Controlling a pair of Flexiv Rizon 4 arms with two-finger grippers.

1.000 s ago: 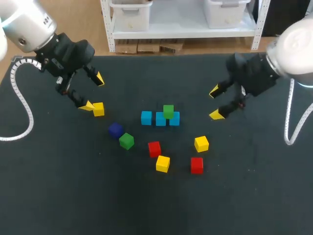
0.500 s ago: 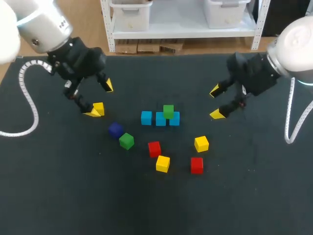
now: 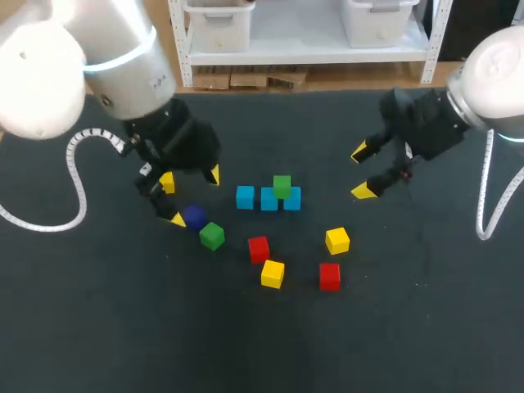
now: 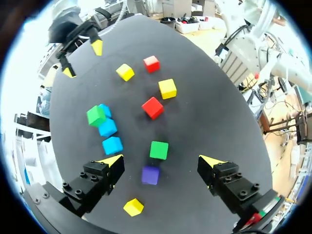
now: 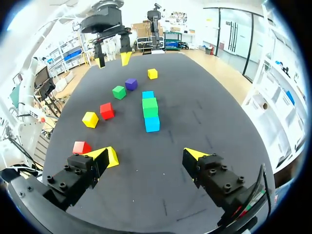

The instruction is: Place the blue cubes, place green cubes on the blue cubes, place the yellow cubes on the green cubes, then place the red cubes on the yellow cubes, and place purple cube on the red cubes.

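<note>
Three blue cubes (image 3: 245,196) lie in a row mid-table, and a green cube (image 3: 282,186) rests on the right end of the row. My left gripper (image 3: 195,196) hangs open above the purple cube (image 3: 194,216), which shows between its fingers in the left wrist view (image 4: 150,174). A second green cube (image 3: 212,236) lies just to the right of the purple one (image 4: 159,150). A yellow cube (image 3: 166,182) sits half hidden under the left wrist. My right gripper (image 3: 360,172) stands open and empty to the right of the row (image 5: 152,124).
Nearer the front lie two red cubes (image 3: 259,248) (image 3: 329,276) and two yellow cubes (image 3: 273,273) (image 3: 337,240), all loose and apart. The black table (image 3: 98,327) runs wide on all sides of them.
My left arm has swung right and forward, from beside the left yellow cube to above the purple cube. The right arm and all cubes have stayed put.
</note>
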